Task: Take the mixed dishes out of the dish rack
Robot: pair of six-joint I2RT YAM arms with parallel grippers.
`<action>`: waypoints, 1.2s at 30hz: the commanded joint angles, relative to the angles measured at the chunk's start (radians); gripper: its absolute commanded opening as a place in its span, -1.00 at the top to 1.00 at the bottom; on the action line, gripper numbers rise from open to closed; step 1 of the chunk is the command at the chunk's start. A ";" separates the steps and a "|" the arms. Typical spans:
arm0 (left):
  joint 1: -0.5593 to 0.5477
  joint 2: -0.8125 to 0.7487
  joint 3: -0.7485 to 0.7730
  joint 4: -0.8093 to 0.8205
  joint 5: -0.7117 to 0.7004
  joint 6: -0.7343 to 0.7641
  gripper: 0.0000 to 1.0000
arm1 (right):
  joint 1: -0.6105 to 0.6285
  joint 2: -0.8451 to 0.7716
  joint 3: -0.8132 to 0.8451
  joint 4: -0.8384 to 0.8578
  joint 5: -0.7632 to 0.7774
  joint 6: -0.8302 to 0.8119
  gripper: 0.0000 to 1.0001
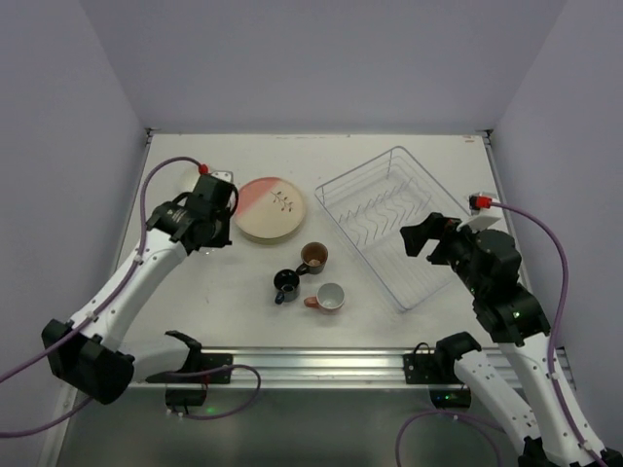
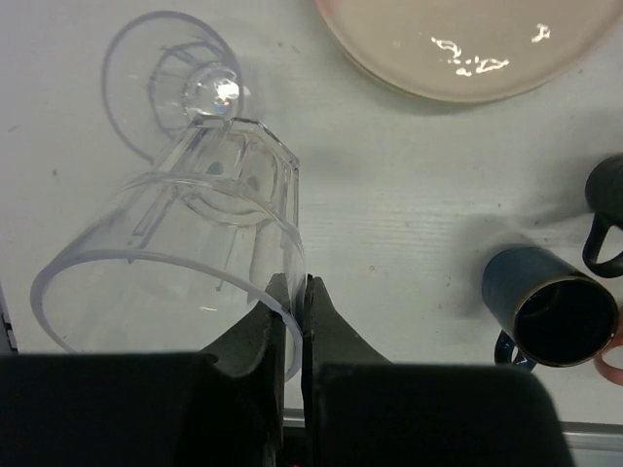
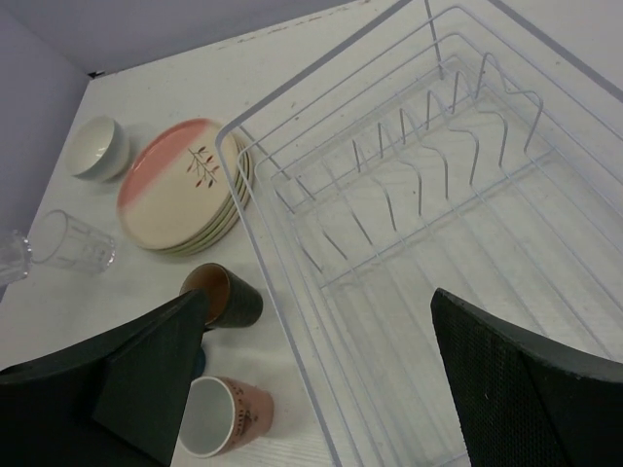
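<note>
A: So, what is the left pincer (image 2: 292, 292) doing?
B: It's clenched on the rim of a clear glass (image 2: 175, 263), which is tilted just ahead of it, base near the second glass (image 2: 180, 73)
A: And the right pincer (image 3: 319, 300)?
B: Spread wide, grasping nothing, above the dish rack (image 3: 487, 243); stacked plates (image 3: 180, 195) ahead to its left, cups (image 3: 219, 292) nearer on that side

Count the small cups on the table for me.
3, all on the table left of the dish rack: brown cup nearest the plates, dark blue cup in front of it, salmon cup to its right. The rack looks empty, so none seem hidden.
</note>
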 commanded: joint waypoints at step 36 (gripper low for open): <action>-0.036 0.479 0.026 -0.004 0.347 0.161 0.77 | -0.001 -0.025 -0.020 0.024 -0.205 -0.061 -0.98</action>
